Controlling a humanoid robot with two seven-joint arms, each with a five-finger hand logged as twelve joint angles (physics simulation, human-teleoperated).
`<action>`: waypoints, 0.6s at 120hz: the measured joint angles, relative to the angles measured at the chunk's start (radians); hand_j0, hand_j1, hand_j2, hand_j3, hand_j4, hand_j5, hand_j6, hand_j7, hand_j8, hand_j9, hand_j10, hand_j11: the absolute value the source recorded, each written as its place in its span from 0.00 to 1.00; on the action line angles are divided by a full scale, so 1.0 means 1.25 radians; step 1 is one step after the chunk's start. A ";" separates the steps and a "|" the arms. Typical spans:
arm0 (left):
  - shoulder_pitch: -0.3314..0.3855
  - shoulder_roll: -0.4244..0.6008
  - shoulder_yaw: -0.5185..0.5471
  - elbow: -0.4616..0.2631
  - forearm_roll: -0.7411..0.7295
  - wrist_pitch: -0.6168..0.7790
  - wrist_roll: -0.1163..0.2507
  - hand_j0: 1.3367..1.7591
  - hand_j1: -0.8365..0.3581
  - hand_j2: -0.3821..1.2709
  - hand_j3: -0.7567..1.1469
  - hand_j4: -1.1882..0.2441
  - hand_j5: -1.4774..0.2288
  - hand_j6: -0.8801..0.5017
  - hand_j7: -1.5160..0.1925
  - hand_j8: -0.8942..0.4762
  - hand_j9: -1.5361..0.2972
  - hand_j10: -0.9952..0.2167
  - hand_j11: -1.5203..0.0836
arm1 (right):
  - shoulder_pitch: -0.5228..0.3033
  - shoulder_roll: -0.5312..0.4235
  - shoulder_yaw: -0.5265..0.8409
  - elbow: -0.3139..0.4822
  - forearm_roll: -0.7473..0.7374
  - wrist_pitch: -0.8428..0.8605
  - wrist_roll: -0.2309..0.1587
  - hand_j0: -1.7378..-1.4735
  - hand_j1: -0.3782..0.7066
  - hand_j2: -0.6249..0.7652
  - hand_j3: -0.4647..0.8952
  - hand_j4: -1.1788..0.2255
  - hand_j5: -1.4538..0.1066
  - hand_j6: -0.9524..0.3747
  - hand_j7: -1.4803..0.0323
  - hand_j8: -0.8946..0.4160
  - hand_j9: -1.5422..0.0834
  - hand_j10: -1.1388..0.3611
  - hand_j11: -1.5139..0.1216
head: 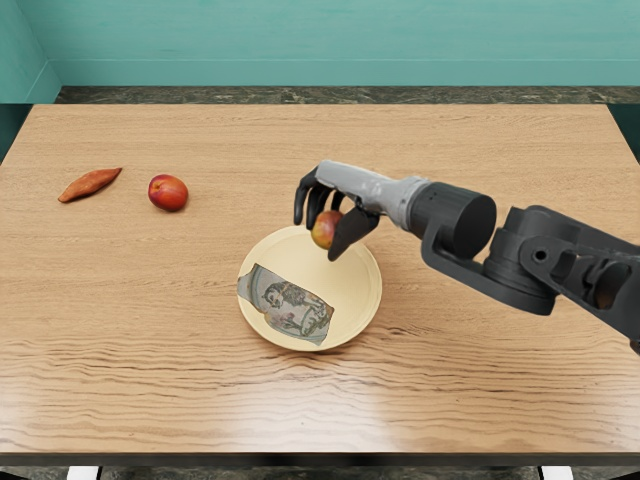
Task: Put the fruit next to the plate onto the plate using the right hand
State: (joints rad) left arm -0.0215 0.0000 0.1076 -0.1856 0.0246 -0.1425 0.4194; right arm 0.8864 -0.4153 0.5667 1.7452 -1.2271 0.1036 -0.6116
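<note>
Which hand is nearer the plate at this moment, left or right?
Right. The right hand hangs above the far rim of the plate, gripping a small fruit. The left hand is not in view, so it cannot be placed relative to the plate.

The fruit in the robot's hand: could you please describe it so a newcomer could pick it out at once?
On the wooden table, find the cream plate near the middle; the right hand reaches over its far rim. The small red-yellow fruit is gripped in that hand. Unlike the larger red fruit and orange tapered piece lying at far left, it is off the table.
</note>
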 joint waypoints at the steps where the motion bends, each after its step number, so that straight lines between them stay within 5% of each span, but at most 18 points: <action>1: 0.001 0.000 0.000 0.000 0.000 0.000 0.000 0.76 0.98 0.23 0.40 0.82 0.86 0.63 0.88 0.65 0.83 0.81 0.94 | 0.001 0.002 -0.001 0.000 0.000 0.000 0.000 0.31 0.59 0.70 0.34 0.33 0.31 0.17 0.36 0.32 0.36 0.38 0.35; 72: 0.009 0.000 0.000 0.000 0.000 0.000 0.000 0.76 0.98 0.23 0.40 0.82 0.86 0.63 0.88 0.65 0.83 0.81 0.94 | 0.004 0.054 -0.073 0.000 -0.003 -0.036 0.000 0.31 0.59 0.70 0.34 0.31 0.30 0.17 0.34 0.33 0.34 0.39 0.33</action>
State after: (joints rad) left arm -0.0107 0.0000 0.1074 -0.1856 0.0245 -0.1423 0.4190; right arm 0.8920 -0.3475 0.4750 1.7451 -1.2312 0.0586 -0.6119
